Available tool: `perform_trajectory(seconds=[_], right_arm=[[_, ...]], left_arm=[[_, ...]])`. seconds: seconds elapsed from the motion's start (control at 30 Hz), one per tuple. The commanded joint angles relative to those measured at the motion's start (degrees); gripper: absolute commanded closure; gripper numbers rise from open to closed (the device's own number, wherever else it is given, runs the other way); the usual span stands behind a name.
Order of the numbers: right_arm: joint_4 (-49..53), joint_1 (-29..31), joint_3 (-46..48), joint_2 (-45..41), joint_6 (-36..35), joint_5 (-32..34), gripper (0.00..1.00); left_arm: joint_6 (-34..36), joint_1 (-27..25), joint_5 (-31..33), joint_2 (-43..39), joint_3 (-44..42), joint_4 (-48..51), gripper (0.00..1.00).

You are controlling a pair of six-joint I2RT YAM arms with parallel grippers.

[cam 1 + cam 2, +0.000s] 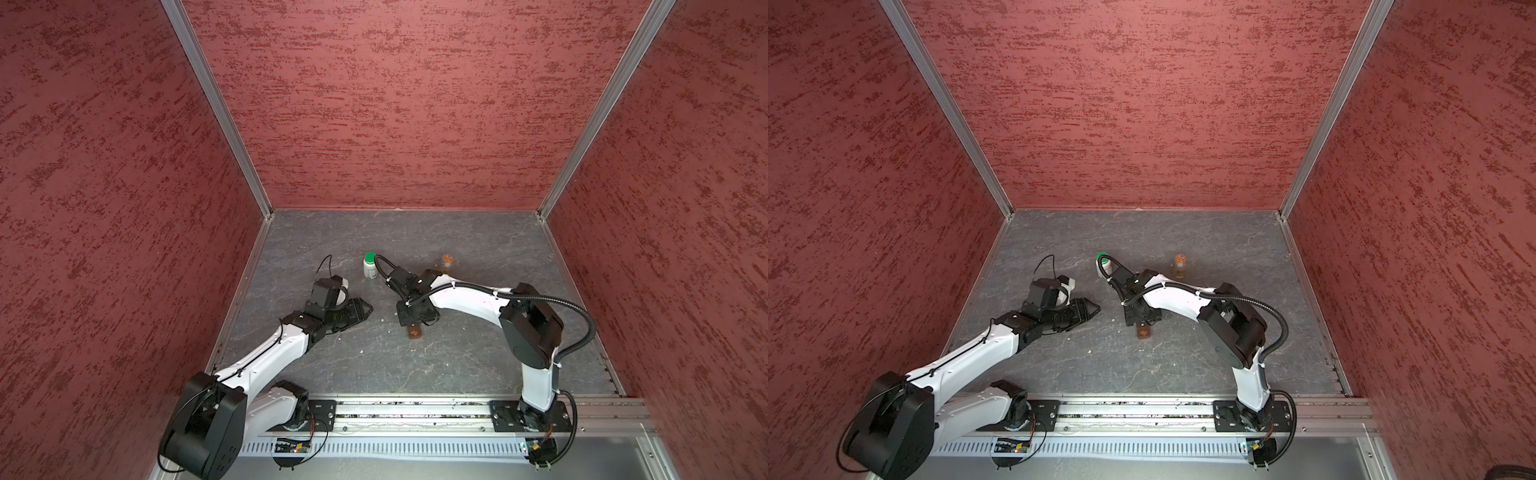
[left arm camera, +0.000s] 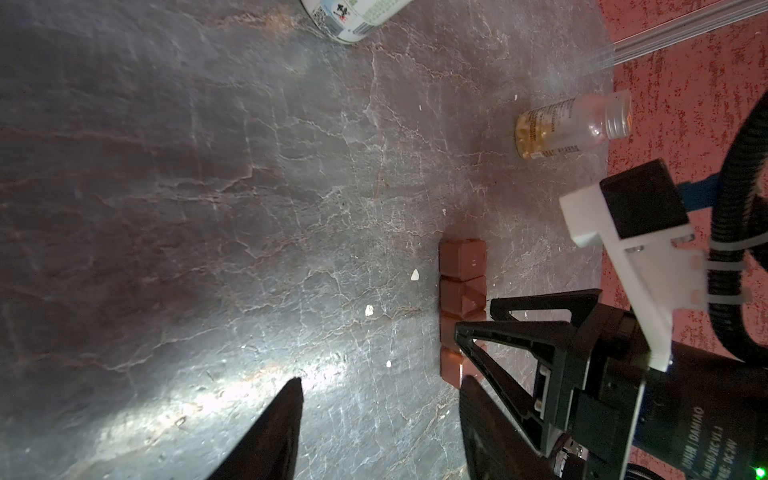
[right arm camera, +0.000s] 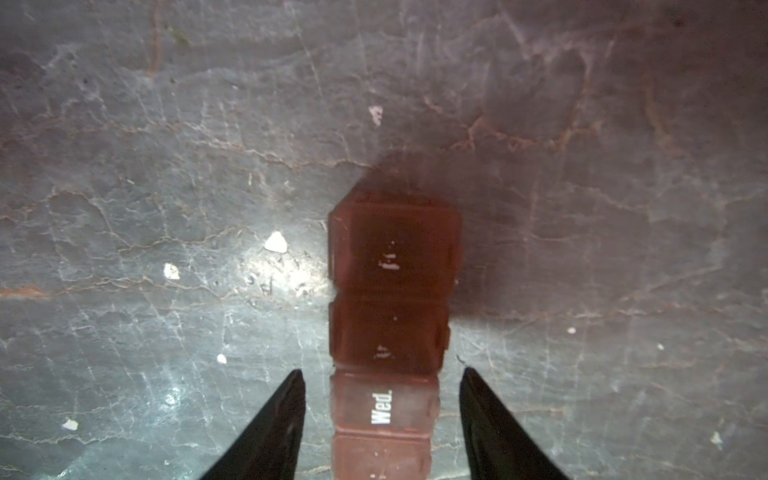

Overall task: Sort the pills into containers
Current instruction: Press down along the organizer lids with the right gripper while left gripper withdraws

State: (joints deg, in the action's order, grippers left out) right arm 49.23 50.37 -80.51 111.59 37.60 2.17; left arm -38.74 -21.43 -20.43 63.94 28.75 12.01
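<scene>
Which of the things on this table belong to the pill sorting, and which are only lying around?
For the job: brown weekly pill organizer, white bottle with green cap, clear bottle of yellow capsules.
Lying about: small white bits on the tabletop; pills or crumbs, I cannot tell.

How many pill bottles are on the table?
2. The green-capped white bottle stands mid-table; the clear bottle holding yellow capsules stands to its right. More may be hidden.

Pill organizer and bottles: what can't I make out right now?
Pill organizer: both top views, mostly under the right gripper; right wrist view, labels beyond "Wed." blurred.
White green-capped bottle: left wrist view, cut by the frame edge.
Clear capsule bottle: both top views, too small for contents.
White specks: too small to identify.
</scene>
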Motion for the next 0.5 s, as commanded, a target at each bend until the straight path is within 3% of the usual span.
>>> perform_trajectory(seconds=[0.0,0.27,0.47], right_arm=[[-0.5,0.4,0.2,0.9,1.0,-0.3,0.44],[-1.7,0.3,1.8,1.0,1.2,-0.8,0.44],[-2.6,0.3,2.6,0.4,1.2,-1.2,0.53]], left_arm=[[0.7,0.4,-0.9,-0.6,-0.9,-0.5,0.39],[0.7,0.5,-0.8,-0.8,-0.5,0.1,0.38],[0.7,0.5,-1.0,-0.9,-0.1,0.4,0.38]])
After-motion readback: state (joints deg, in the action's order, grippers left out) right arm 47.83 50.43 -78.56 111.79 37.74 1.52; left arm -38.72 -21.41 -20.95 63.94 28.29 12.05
